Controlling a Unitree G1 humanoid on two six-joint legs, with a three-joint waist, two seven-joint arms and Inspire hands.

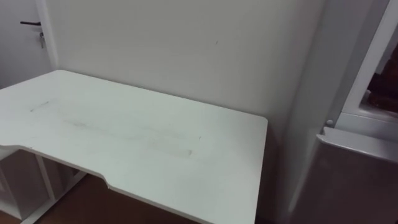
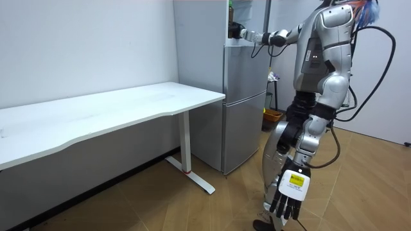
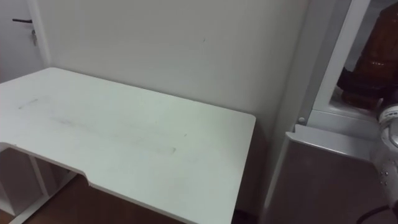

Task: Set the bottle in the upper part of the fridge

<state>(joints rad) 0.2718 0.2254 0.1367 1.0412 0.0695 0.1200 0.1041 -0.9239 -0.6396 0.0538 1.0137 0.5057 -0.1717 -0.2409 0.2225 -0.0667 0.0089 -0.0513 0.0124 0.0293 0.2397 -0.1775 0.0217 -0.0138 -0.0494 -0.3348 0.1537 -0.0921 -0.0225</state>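
Where the left eye view looked down, a long white rectangular counter (image 1: 143, 137) stood against the pale plain wall (image 1: 186, 43). Just beside its right end was the tall silver-grey metal fridge (image 1: 354, 174).

In the right eye view the upper compartment (image 3: 339, 93) of the fridge was open. A brown bottle (image 3: 373, 56) showed upright inside it, near the front edge.

In the room view the robot stood in front of the fridge on the brown wooden floor (image 2: 192, 205), with its body turned to the open compartment. Its right hand (image 2: 236, 30) was stretched out high, into the upper compartment where the bottle was. Whether it had hold of the bottle, I could not tell. Its left hand (image 2: 289, 200) hung low beside the leg, relaxed and open, with nothing in it.
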